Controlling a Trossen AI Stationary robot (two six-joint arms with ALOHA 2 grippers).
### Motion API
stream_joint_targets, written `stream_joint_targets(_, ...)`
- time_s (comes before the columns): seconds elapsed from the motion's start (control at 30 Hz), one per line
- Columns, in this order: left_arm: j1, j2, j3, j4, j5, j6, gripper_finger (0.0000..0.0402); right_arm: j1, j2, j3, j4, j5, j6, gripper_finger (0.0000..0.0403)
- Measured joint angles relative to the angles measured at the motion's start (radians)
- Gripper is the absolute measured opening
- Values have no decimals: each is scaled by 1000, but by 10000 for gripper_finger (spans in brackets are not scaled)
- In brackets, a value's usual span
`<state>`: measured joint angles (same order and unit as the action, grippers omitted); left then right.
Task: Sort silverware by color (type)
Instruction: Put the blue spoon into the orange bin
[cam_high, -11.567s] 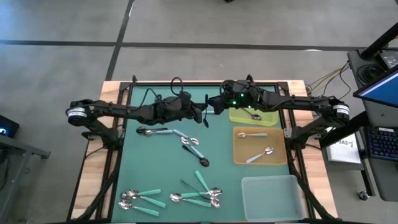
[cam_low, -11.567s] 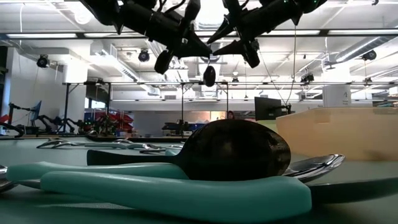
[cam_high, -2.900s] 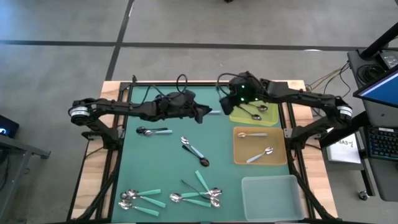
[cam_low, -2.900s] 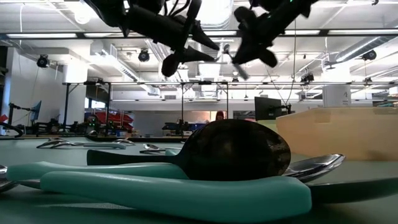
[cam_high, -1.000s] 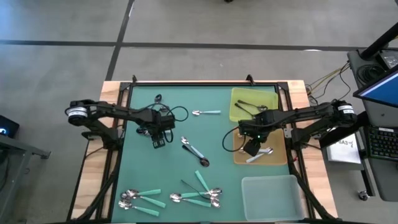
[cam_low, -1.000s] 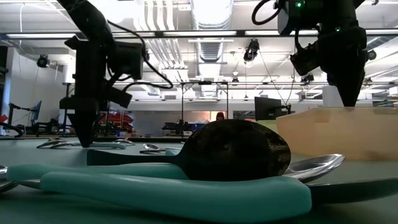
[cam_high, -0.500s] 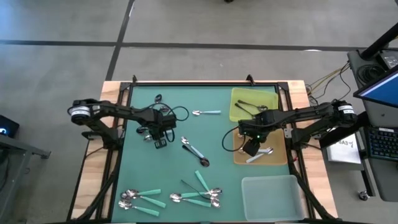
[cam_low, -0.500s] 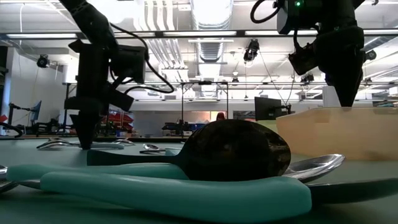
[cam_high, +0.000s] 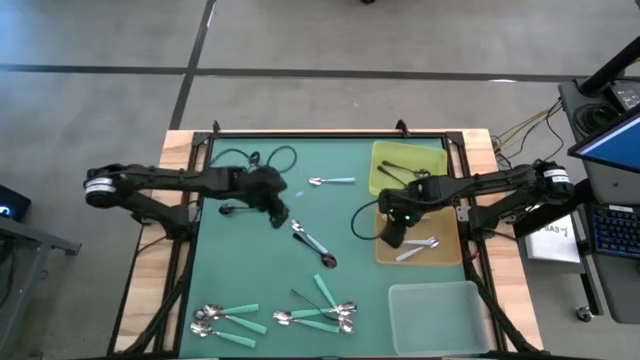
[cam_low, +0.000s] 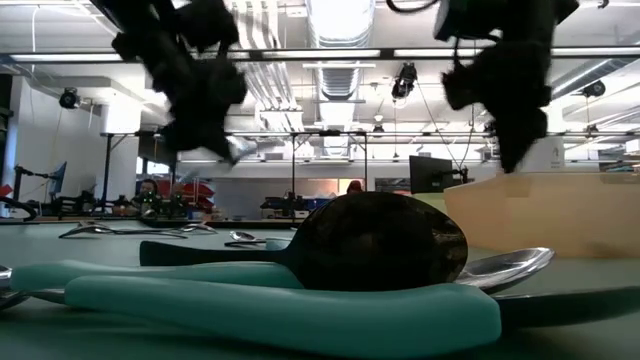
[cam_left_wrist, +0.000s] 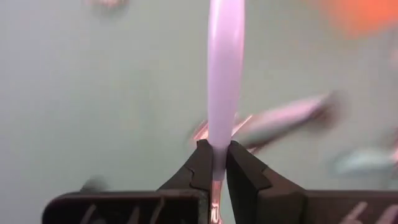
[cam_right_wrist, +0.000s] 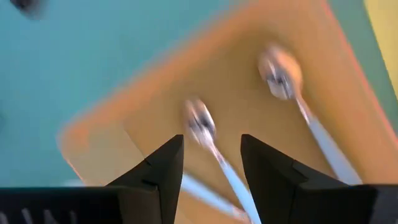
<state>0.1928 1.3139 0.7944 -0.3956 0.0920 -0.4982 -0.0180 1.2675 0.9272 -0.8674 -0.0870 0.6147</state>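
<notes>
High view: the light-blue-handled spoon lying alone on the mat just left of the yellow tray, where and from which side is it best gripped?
Probably mid-handle, from straight above. The light-blue-handled spoon lies flat, with its straight handle running towards the yellow tray and bare green mat on both sides. Jaws closing across the handle's width have room; the rounded shiny bowl offers less purchase.

Even, bright light from ceiling strip lamps (cam_low: 330, 52); soft shadows on the green mat (cam_high: 300, 270); both wrist views motion-blurred; dark spoon bowl (cam_low: 375, 240) nearest the low camera looms large
</notes>
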Motion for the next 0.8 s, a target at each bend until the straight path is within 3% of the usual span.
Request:
stream_joint_targets(0.1,0,-38,-2,177,-8,-57,8,-15,0,0,145,59,0,150)
stream_joint_targets(0.27,0,-45,-3,424,-117,-97,8,-63,0,0,447,196,-22,150)
stream_joint_targets(0.5,-5,31,-3,667,-160,-182,8,-99,0,0,897,213,6,148)
stream_joint_targets(0.6,-13,68,-3,717,-159,-226,8,-101,2,0,992,213,51,148)
stream_joint_targets(0.8,-38,116,-3,814,-154,-290,8,-101,3,1,1014,222,93,149)
